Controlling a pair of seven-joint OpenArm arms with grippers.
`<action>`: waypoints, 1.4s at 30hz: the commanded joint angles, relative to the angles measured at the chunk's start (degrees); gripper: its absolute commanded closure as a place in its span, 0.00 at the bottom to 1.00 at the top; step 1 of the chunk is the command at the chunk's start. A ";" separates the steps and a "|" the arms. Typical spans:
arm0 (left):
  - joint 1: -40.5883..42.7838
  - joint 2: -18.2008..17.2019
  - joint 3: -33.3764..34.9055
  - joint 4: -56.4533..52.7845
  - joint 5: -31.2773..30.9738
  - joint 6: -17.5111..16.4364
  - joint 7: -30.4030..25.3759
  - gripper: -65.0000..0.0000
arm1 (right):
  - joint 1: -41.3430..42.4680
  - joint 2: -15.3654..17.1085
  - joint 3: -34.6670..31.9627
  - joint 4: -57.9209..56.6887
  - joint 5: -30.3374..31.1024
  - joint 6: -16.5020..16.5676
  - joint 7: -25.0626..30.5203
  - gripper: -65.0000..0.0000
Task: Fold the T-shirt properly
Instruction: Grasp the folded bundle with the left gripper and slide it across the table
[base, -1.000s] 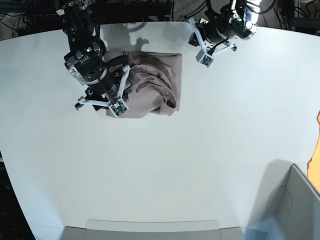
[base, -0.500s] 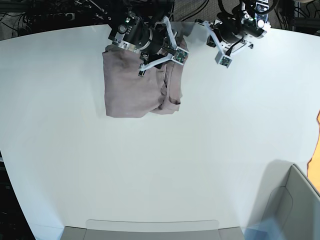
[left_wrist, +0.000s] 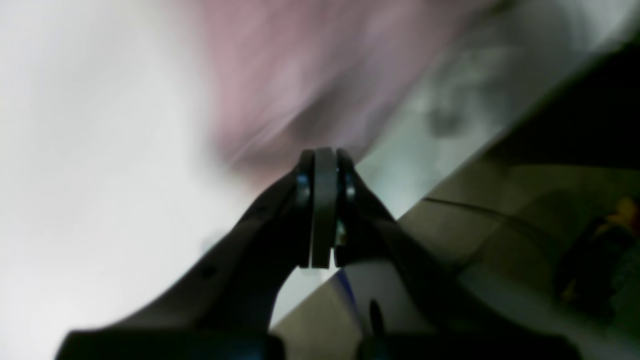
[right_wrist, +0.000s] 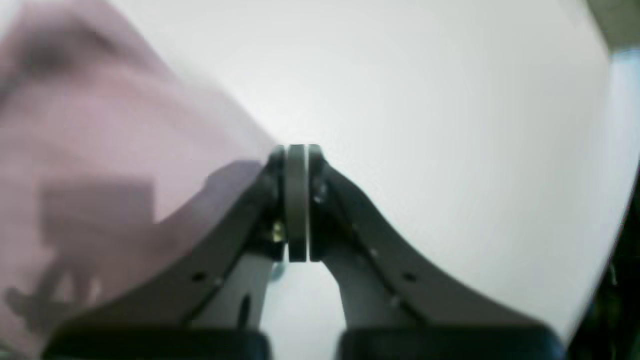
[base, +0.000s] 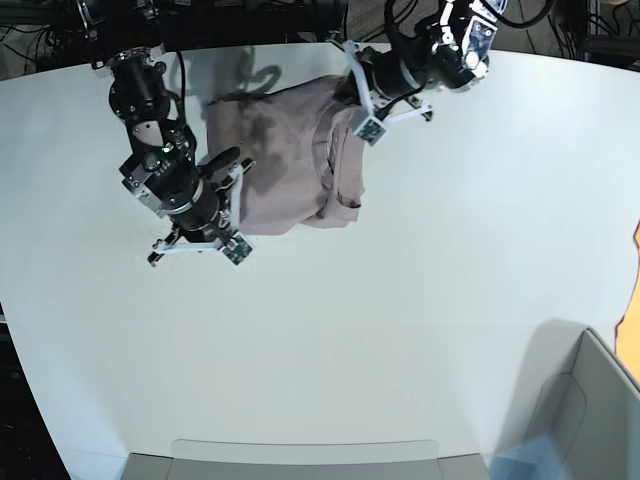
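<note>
The T-shirt (base: 280, 150) is a dusty mauve cloth folded into a rough rectangle at the far middle of the white table (base: 330, 330). My right gripper (base: 197, 252) hangs just off the shirt's near left corner. In the right wrist view the right gripper (right_wrist: 297, 150) is shut, pads pressed together with no cloth between them, and the T-shirt (right_wrist: 100, 125) lies blurred to its left. My left gripper (base: 368, 128) is over the shirt's far right corner. The left wrist view shows the left gripper (left_wrist: 325, 155) shut and bare, with the T-shirt (left_wrist: 300, 75) blurred beyond it.
A grey box (base: 590, 410) stands at the near right corner. A grey tray edge (base: 300, 455) runs along the near side. Dark cables and stands (base: 300, 15) crowd the far table edge. Something orange (base: 636, 235) shows at the right border.
My right arm swung from the shirt's far edge to its near left corner, and its jaws closed. The left arm moved left onto the shirt's far right corner, still shut.
</note>
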 joint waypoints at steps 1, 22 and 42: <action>-0.31 0.74 0.46 1.05 -0.27 0.04 -1.14 1.00 | 2.05 1.00 0.33 -0.55 0.22 -0.18 1.26 1.00; -16.84 1.61 2.22 -14.77 4.66 0.04 2.99 1.00 | -4.63 4.78 -7.40 -7.85 0.13 -0.18 0.29 1.00; -18.69 8.21 -2.79 -9.59 4.57 -0.31 -2.90 1.00 | -15.71 -1.64 20.20 9.82 0.22 -0.18 -0.32 1.00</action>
